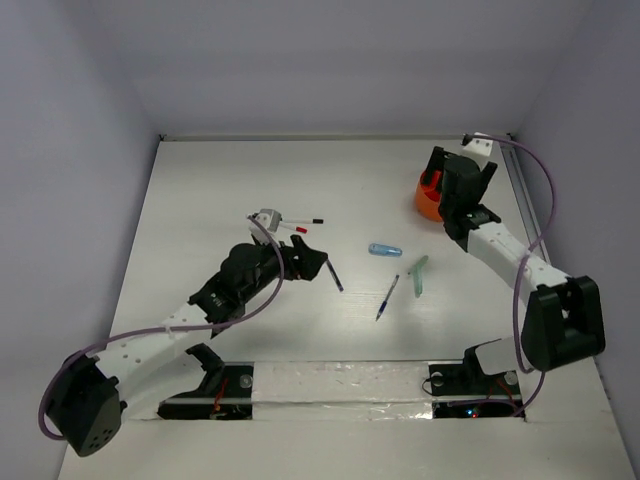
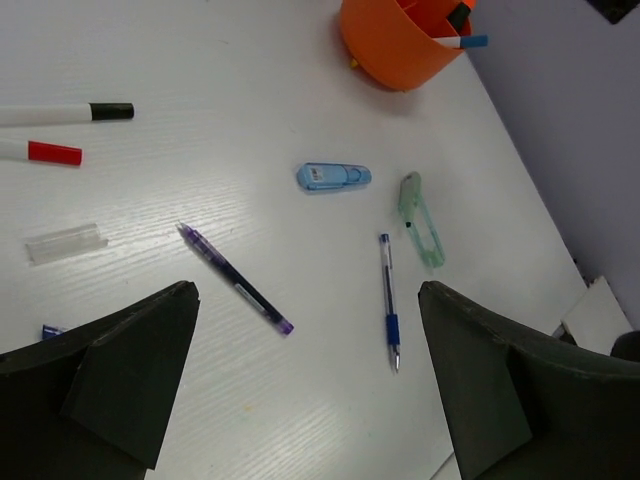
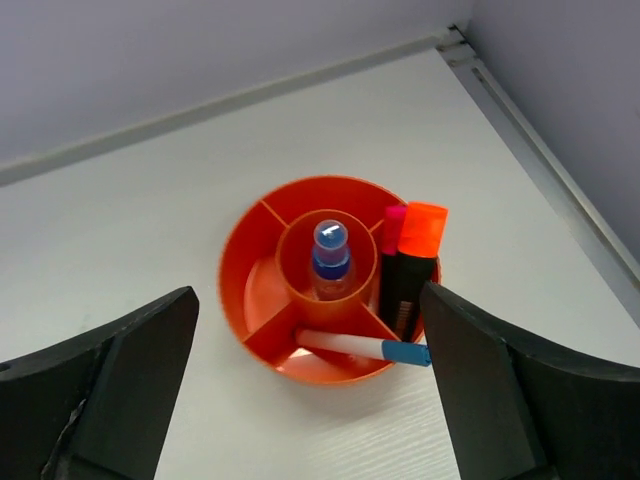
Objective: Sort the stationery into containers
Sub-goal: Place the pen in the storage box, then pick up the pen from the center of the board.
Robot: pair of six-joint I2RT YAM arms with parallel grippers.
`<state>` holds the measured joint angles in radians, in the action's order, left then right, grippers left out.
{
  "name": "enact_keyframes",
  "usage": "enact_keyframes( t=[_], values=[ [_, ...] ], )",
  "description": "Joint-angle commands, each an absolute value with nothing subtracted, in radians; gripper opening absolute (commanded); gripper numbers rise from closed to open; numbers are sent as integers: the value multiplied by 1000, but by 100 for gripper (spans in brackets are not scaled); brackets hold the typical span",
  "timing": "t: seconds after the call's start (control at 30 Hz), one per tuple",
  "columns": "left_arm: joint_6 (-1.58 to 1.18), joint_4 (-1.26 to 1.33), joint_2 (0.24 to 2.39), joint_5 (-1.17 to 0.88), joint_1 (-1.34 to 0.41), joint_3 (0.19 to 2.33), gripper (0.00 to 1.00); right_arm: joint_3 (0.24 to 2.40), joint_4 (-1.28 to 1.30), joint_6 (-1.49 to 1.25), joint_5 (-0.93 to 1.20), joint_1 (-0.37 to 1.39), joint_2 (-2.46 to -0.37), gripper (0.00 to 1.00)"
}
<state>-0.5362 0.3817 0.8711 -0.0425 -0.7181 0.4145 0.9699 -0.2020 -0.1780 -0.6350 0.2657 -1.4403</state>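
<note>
Closest to the arm bases, my left gripper (image 2: 308, 300) hung over the middle of the table (image 1: 200, 200), its fingers (image 2: 130, 370) spread wide with nothing between them. Just ahead of it a dark purple pen (image 2: 235, 279) lay slanted on the surface. To its right, and apart from it, a blue pen (image 2: 388, 312) pointed roughly away from me.

A little further out sat a pale green piece (image 2: 421, 218), close to the blue pen's far end. A light-blue piece (image 2: 333, 177) lay just beyond and to its left. Off to the left I saw a clear cap (image 2: 66, 243). Past that was a white marker with a red tip (image 2: 40, 151), and beside it another white marker with a black tip (image 2: 65, 113), the two nearly parallel.

Farthest out, near the right back corner, stood the orange cup (image 3: 250, 270). My right gripper (image 3: 308, 295) hovered above it with jaws wide apart and holding nothing. The cup was split into sections. Its centre tube held a blue-capped piece (image 3: 330, 255). The right section held an orange-topped highlighter (image 3: 418, 245) and the black-pink highlighter (image 3: 392, 250), both upright and touching. A white pen with a blue end (image 3: 365, 347) lay across the near section.
</note>
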Motion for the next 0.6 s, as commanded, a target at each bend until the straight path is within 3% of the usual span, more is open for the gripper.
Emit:
enact_keyframes(
  t=[0.0,0.23,0.33,0.37,0.43,0.47,0.57],
  values=[
    [-482,324,926,30,-721,514,90,1014,-66,-253,-493,268,-1338,99],
    [-388,181,1100,89,-721,679,84,887,-9,-371,-190,268,-1178,99],
    [-338,100,1205,172,-721,759,83,804,-41,-428,-56,268,-1112,94],
    [-325,50,1225,192,-721,808,83,786,-49,-431,-28,268,-1102,91],
    [-290,6,1276,236,-721,856,82,762,-61,-431,18,268,-1088,65],
    [-261,-56,1323,259,-721,912,82,747,-64,-437,32,268,-1075,59],
    [-192,-151,1405,336,-721,1030,82,721,-100,-459,78,268,-1046,56]
  ],
)
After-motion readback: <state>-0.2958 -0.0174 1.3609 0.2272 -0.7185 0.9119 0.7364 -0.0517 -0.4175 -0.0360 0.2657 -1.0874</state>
